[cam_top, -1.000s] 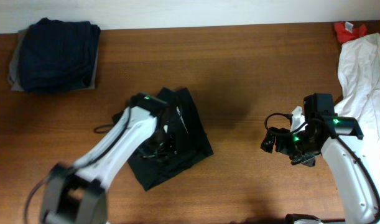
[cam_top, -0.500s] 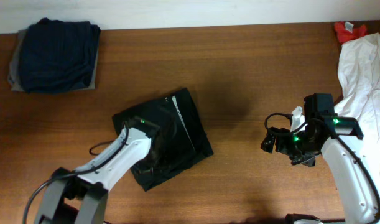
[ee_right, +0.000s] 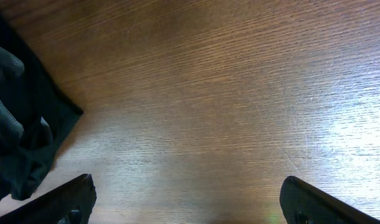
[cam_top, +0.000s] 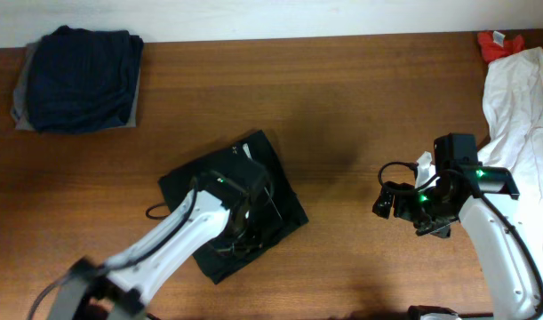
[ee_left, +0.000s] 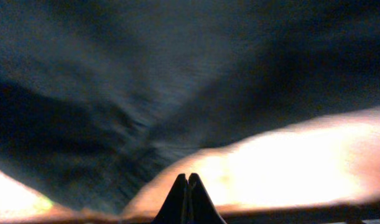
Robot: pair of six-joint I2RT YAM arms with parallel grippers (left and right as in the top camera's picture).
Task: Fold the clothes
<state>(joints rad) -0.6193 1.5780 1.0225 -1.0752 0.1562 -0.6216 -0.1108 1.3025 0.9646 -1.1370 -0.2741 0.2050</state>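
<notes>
While the right hand [ee_right: 190,194] stays spread, the left hand [ee_left: 188,190] — pinched shut — has shifted across the black garment [cam_top: 178,178].

Bare table [cam_top: 360,116] centre — open passage, black garment [cam_top: 187,182] blocking left, white garment [cam_top: 520,107] along right edge
</notes>
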